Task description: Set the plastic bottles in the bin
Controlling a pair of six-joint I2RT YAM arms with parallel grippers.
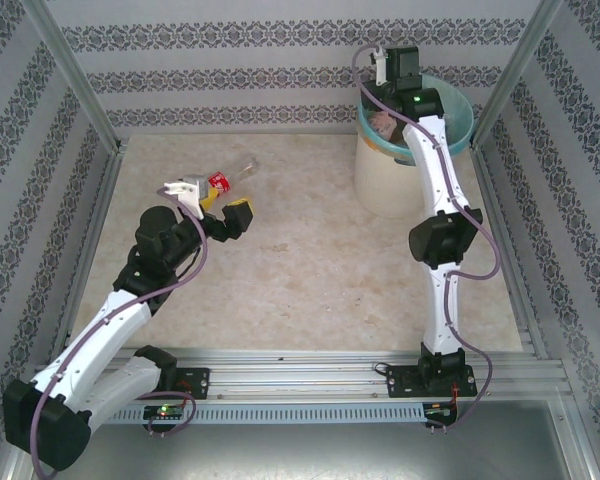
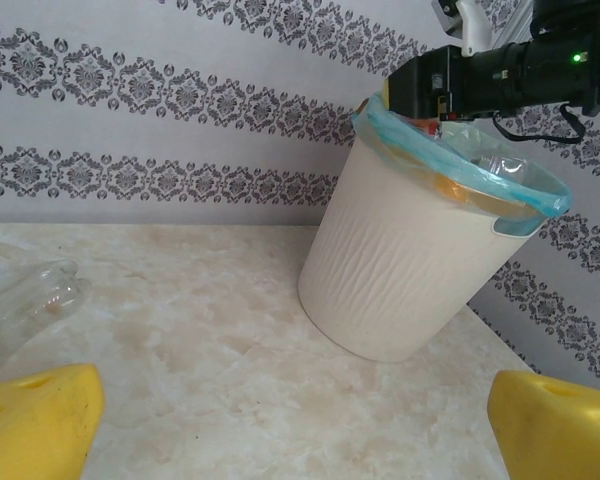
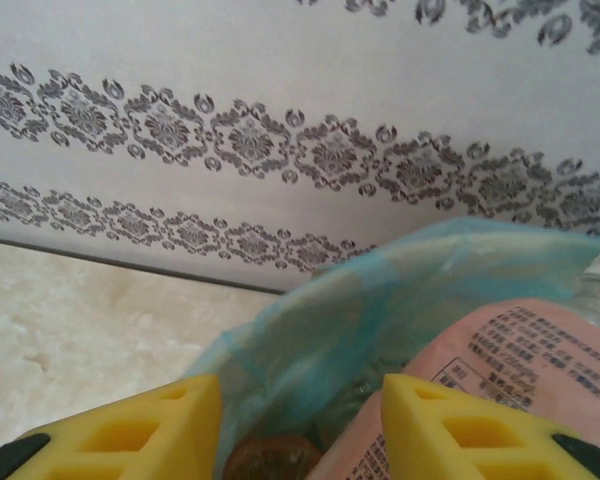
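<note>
We count one bin (image 1: 380,190), one bottle (image 1: 228,179) out on the table (image 1: 310,270), at least one pink-labelled bottle (image 3: 520,360) inside the bin, and two arms: left arm (image 1: 100,325), right arm (image 1: 440,170).

bottles (image 3: 540,370) in bin (image 1: 380,185), lone bottle (image 1: 228,179) to left

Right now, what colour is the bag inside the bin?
Light turquoise; the bag shows best in the left wrist view.

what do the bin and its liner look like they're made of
The bin looks like rigid plastic, matte cream, going by its fine moulded vertical ribs. The liner seems thin turquoise plastic film: wrinkled, slightly translucent, folded over the rim.
</note>
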